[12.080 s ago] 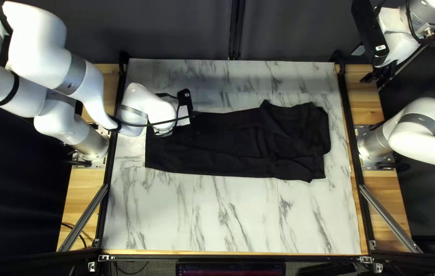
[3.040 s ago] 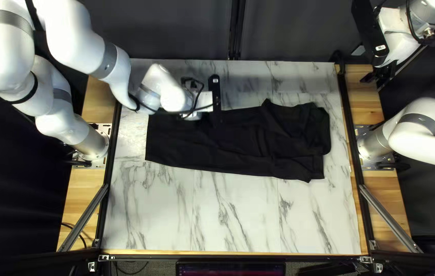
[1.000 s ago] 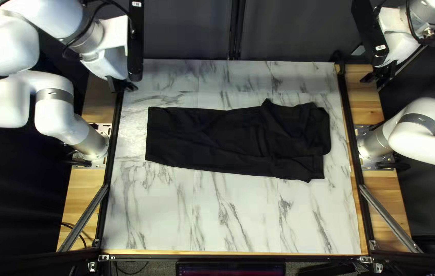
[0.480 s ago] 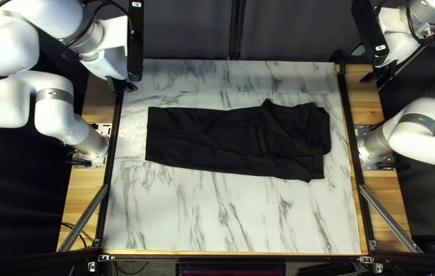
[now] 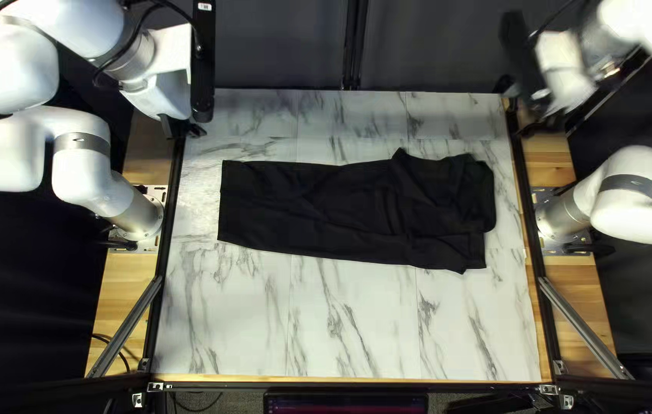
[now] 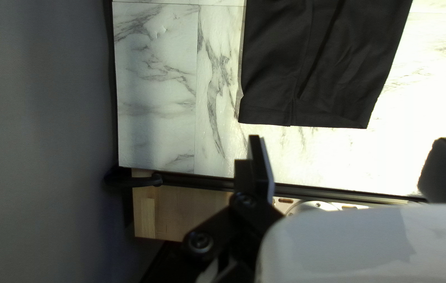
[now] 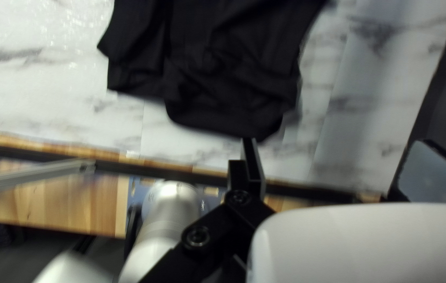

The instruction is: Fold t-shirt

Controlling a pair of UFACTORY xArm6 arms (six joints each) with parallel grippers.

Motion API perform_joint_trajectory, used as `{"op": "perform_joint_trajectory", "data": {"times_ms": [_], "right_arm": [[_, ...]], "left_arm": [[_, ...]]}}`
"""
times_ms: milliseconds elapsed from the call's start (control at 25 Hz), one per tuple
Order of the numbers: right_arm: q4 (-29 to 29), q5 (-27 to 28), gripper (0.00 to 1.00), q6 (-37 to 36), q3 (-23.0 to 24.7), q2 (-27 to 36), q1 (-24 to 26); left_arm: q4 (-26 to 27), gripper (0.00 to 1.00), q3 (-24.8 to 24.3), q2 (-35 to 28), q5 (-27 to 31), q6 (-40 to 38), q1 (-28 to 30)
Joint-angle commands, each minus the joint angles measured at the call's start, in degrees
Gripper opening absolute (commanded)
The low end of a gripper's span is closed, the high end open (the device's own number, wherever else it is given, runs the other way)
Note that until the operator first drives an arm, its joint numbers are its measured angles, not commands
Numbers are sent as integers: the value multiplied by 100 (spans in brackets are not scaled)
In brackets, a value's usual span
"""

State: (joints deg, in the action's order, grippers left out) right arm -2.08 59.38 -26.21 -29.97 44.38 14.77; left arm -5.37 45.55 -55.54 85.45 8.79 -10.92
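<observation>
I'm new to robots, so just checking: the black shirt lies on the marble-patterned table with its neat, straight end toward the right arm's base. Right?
Not quite: the top left view shows that straight end pointing toward the left arm's base, with the more rumpled end toward the right arm's base. The black shirt does lie on the marble-patterned table.

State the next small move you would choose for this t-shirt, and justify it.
I would probably swing the right arm in over the rumpled end of the t-shirt and lower it there. The shirt is a long strip across the table, so a fold end over end seems due. That end lies nearer the right arm's base, and neither arm touches the cloth.
</observation>
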Motion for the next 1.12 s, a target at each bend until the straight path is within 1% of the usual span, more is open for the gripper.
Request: {"op": "perform_joint_trajectory", "data": {"times_ms": [40,80,160,200,240,320,400,440,560,720,840,920,1000,1040,1080,1120], "right_arm": [[1010,-2047,100,1331,145,-1968,-878],[1261,-2372,100,1572,26,-2508,-934],[1619,-2751,100,1865,-190,-3260,-965],[1695,-2790,100,1923,-243,-3394,-971],[1895,-2926,100,2075,-344,-3720,-964],[2166,-2952,100,2300,-502,-4048,-954],[2333,-2895,100,2450,-658,-4260,-960],[2440,-2823,100,2558,-843,-4469,-977],[2537,-2729,100,2654,-1150,-4838,-1011],[2539,-2734,100,2644,-1296,-5163,-968],[2464,-2706,99,2546,-1300,-5221,-908],[2371,-2680,90,2412,-1342,-5270,-873],[2280,-2708,72,2241,-1363,-5327,-806],[2224,-2723,46,2138,-1366,-5359,-757],[2197,-2738,37,2089,-1366,-5375,-733],[2150,-2752,7,2014,-1373,-5394,-704]], "left_arm": [[0,100,0,0,0,0,0],[0,100,0,0,0,0,0],[0,100,0,0,0,0,0],[0,100,0,0,0,0,0],[0,100,0,0,0,0,0],[0,100,0,0,0,0,0],[0,100,0,0,0,0,0],[0,100,0,0,0,0,0],[0,100,0,0,0,0,0],[0,100,0,0,0,0,0],[0,100,0,0,0,0,0],[0,100,0,0,0,0,0],[0,100,0,0,0,0,0],[0,100,0,0,0,0,0],[0,100,0,0,0,0,0],[0,100,0,0,0,0,0]]}}
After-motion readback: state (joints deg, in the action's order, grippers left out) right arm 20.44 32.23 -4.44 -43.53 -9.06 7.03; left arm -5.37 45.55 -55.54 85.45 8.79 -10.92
